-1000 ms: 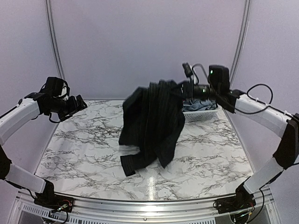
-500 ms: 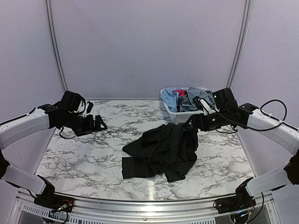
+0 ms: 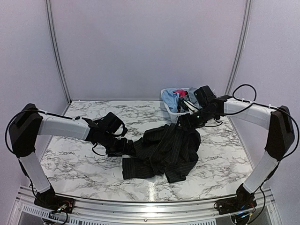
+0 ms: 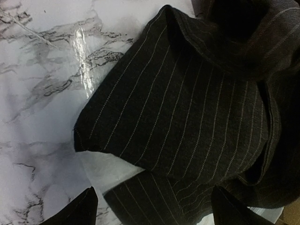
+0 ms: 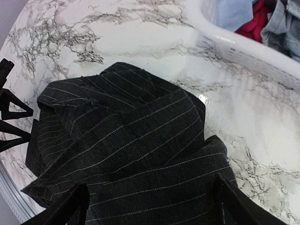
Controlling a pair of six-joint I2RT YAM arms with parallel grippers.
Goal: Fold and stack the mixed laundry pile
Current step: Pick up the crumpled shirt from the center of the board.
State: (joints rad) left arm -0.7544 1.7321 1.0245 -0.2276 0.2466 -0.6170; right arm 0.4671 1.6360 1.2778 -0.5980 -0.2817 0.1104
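Shirt [image 3: 164, 150], black pinstriped: crumpled in a heap at the middle of the marble surface [image 3: 75, 136], one end reaching toward 7 o'clock.

Remaining laundry: light blue piece [image 5: 232, 11], pink-red piece [image 5: 255, 23] and grey piece [image 5: 281, 23], all in the white basket [image 5: 234, 44] at 1 o'clock.

Left gripper [image 4: 154, 211]: fingers spread, low at the heap's 9 o'clock edge, holding nothing.

Right gripper [image 5: 152, 206]: fingers spread, over the heap's 1 o'clock edge, holding nothing.

Step in hand, by judgement: first garment is out on the surface, not yet flattened; folding not begun.

Next move calls for: each gripper pinching an outer edge, such as collar, hem or shoulder, then drawing apart to lay the cloth flat. Layers overlap, so only a single layer should be taken.
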